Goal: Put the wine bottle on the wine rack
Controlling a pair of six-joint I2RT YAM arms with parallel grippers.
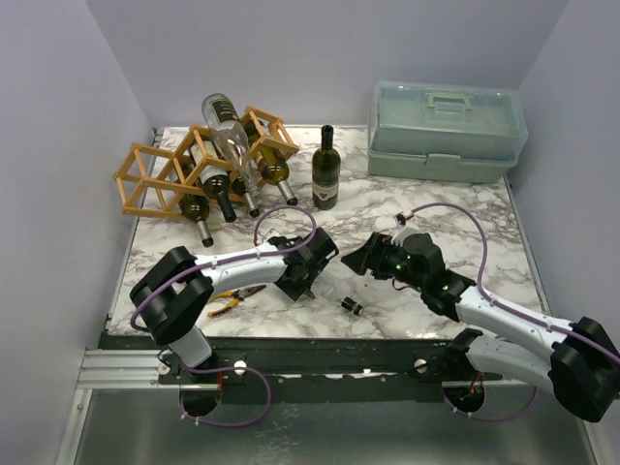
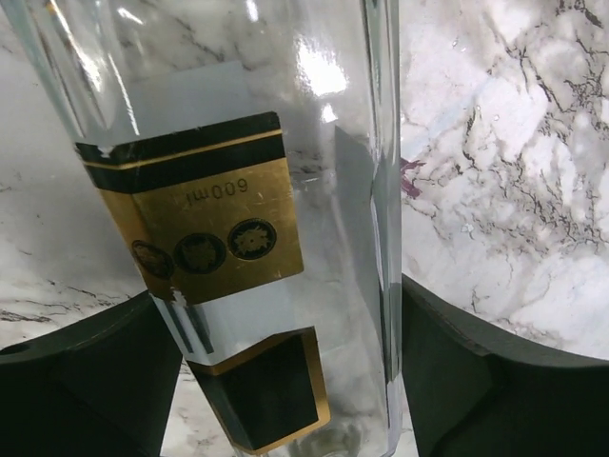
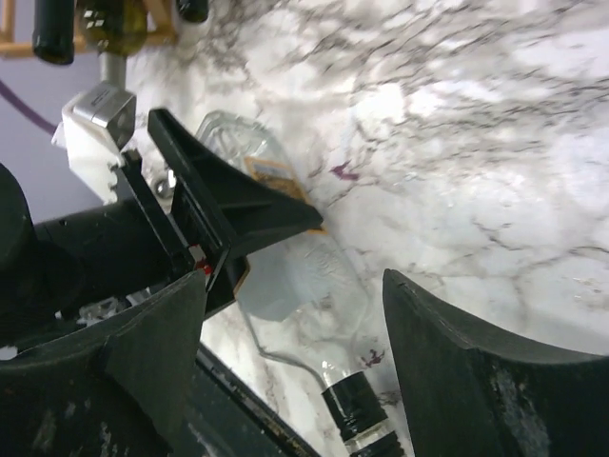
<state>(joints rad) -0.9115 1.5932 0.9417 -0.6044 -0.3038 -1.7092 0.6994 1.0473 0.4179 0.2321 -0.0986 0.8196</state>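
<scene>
A clear glass wine bottle (image 1: 331, 291) with a gold and black label lies on the marble table (image 1: 446, 223), its dark cap (image 1: 351, 307) toward the near edge. My left gripper (image 1: 308, 276) is closing on its body. In the left wrist view the bottle (image 2: 285, 143) fills the gap between the fingers (image 2: 86, 381). My right gripper (image 1: 356, 260) is open just right of it; in the right wrist view the bottle's shoulder and neck (image 3: 304, 276) lie between the spread fingers (image 3: 495, 381). The wooden wine rack (image 1: 145, 179) stands at the back left with several bottles in it.
A dark green wine bottle (image 1: 326, 170) stands upright right of the rack. A translucent plastic toolbox (image 1: 446, 131) sits at the back right. Yellow-handled pliers (image 1: 235, 295) lie near the front left, beside the left arm. Walls close in the table on three sides.
</scene>
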